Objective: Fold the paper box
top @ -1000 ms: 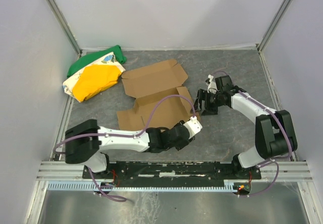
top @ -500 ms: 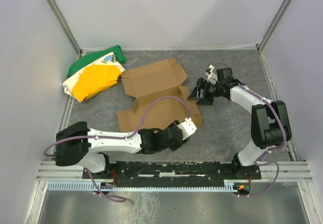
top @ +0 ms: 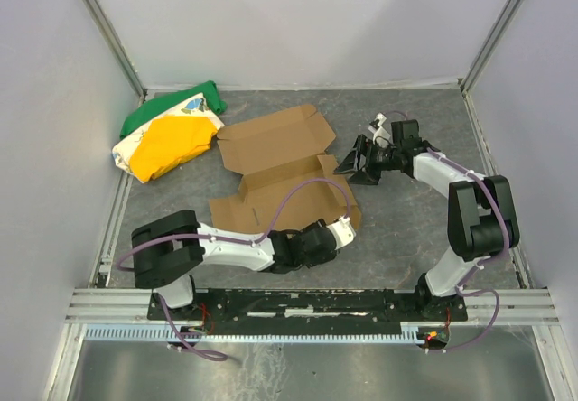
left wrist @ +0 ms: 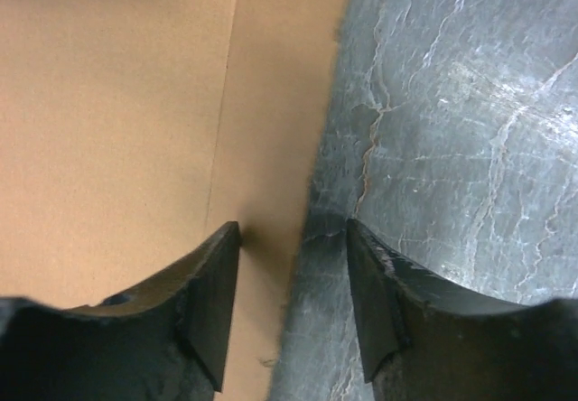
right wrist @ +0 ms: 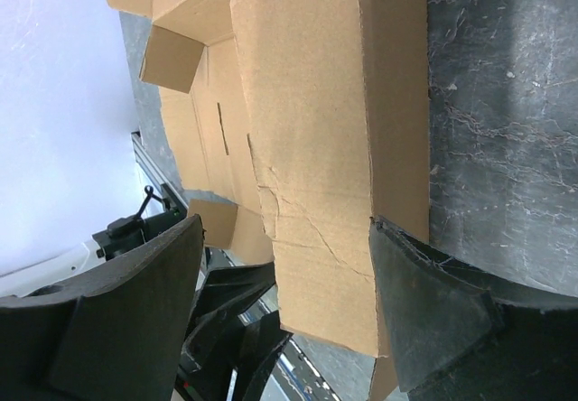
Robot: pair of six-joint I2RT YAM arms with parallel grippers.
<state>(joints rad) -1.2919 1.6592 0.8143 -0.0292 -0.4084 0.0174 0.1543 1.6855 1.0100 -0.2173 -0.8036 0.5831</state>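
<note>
My left gripper (left wrist: 293, 315) sits low at the near right corner of the paper box (top: 275, 162). It is partly open and holds nothing. One finger (left wrist: 203, 302) is over the cardboard and the other over the grey counter (top: 406, 229), with the box's edge running between them. The box lies unfolded and mostly flat in the middle of the counter, its flaps spread out. Just off its right side, my right gripper (top: 358, 163) is spread wide and empty, facing the box's right flap. Beyond the box's far left corner lies a green, yellow and white cloth bundle (top: 167, 135).
</note>
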